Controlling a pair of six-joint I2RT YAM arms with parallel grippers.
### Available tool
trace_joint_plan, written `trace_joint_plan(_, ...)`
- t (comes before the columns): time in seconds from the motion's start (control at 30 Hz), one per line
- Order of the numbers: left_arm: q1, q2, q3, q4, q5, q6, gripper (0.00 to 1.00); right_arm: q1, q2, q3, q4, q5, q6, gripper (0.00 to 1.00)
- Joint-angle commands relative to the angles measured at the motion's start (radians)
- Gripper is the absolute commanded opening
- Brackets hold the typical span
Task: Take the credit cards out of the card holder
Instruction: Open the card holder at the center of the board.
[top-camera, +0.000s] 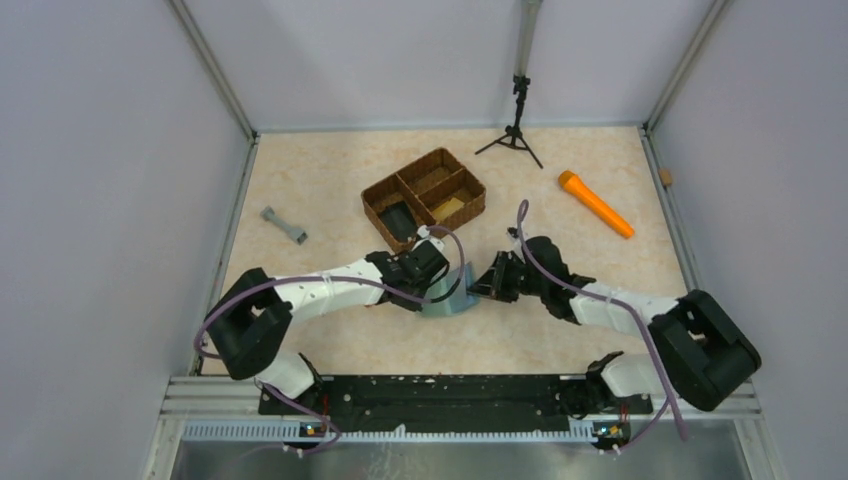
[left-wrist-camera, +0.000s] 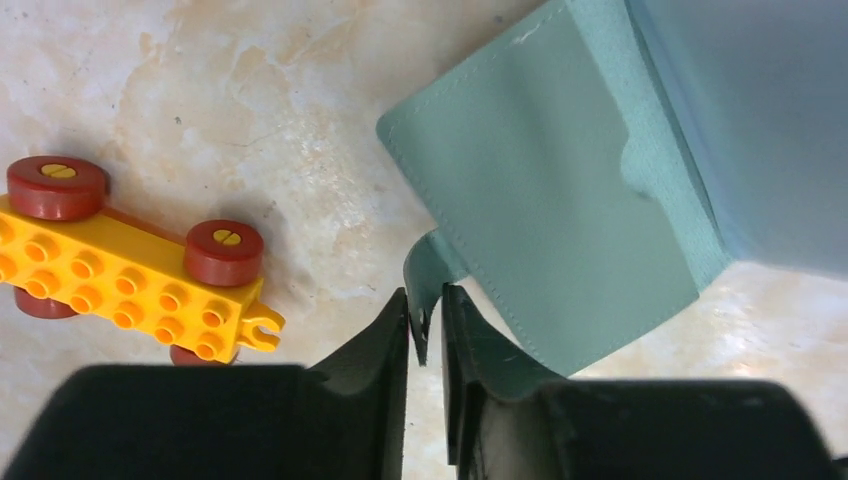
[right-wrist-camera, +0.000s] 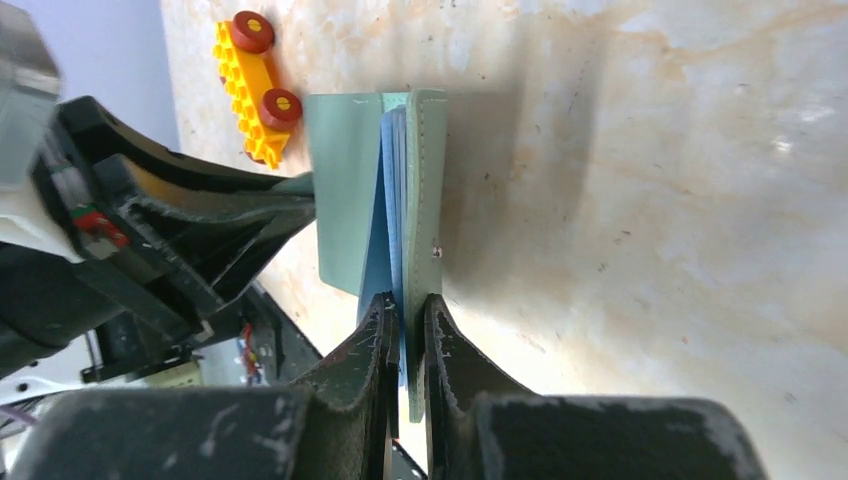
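The grey-green card holder (top-camera: 452, 298) is held partly open and on edge between my two grippers at the table's middle. My left gripper (left-wrist-camera: 426, 312) is slightly open around its small tab (left-wrist-camera: 432, 262); the holder's outer cover (left-wrist-camera: 545, 210) spreads above the fingers. My right gripper (right-wrist-camera: 406, 325) is shut on the edge of one cover flap (right-wrist-camera: 425, 200), with the pale blue inner pockets (right-wrist-camera: 386, 225) showing beside it. In the top view the left gripper (top-camera: 438, 278) is at the holder's left and the right gripper (top-camera: 483, 287) at its right. No credit cards show.
A yellow toy brick with red wheels (left-wrist-camera: 130, 270) lies on the table just left of the holder; it also shows in the right wrist view (right-wrist-camera: 255, 85). A brown three-part basket (top-camera: 425, 198) stands behind. An orange stick (top-camera: 595, 204), a grey piece (top-camera: 284, 225) and a small tripod (top-camera: 516, 125) lie further off.
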Motion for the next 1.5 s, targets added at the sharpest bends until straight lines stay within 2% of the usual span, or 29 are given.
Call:
trace_joint_plan(0.0,-0.003,-0.119,-0.014,0.059,0.076,-0.038,0.27,0.016,-0.138,0.104,-0.267,0.12,-0.16,0.04)
trace_joint_plan(0.13,-0.006,-0.194,0.019,0.015,0.15,-0.079,0.43,0.036,-0.194,0.168,-0.459,0.225,-0.242,0.04)
trace_joint_plan(0.27,-0.018,-0.267,0.028,0.042,0.237,-0.112,0.53,0.051,-0.201,0.236,-0.601,0.316,-0.312,0.05)
trace_joint_plan(0.33,-0.02,-0.291,0.019,0.083,0.267,-0.131,0.58,0.059,-0.198,0.259,-0.64,0.343,-0.328,0.07)
trace_joint_plan(0.43,-0.019,-0.304,-0.024,0.191,0.336,-0.158,0.71,0.068,-0.198,0.266,-0.653,0.344,-0.33,0.1)
trace_joint_plan(0.53,-0.019,-0.268,-0.051,0.325,0.404,-0.195,0.76,0.077,-0.197,0.261,-0.646,0.337,-0.324,0.11)
trace_joint_plan(0.83,0.009,-0.141,-0.096,0.615,0.488,-0.334,0.79,0.107,-0.197,0.254,-0.673,0.366,-0.329,0.15)
trace_joint_plan(0.9,0.022,-0.127,-0.115,0.678,0.512,-0.363,0.8,0.108,-0.209,0.246,-0.657,0.346,-0.332,0.18)
trace_joint_plan(1.03,0.04,-0.079,-0.102,0.695,0.534,-0.39,0.79,0.11,-0.24,0.225,-0.624,0.308,-0.329,0.3)
trace_joint_plan(1.13,0.049,-0.047,-0.098,0.693,0.525,-0.399,0.79,0.109,-0.255,0.22,-0.613,0.294,-0.331,0.33)
trace_joint_plan(1.37,0.064,0.001,-0.105,0.712,0.534,-0.404,0.76,0.109,-0.257,0.212,-0.6,0.277,-0.332,0.29)
trace_joint_plan(1.47,0.067,0.009,-0.105,0.712,0.537,-0.398,0.68,0.109,-0.244,0.21,-0.604,0.291,-0.335,0.24)
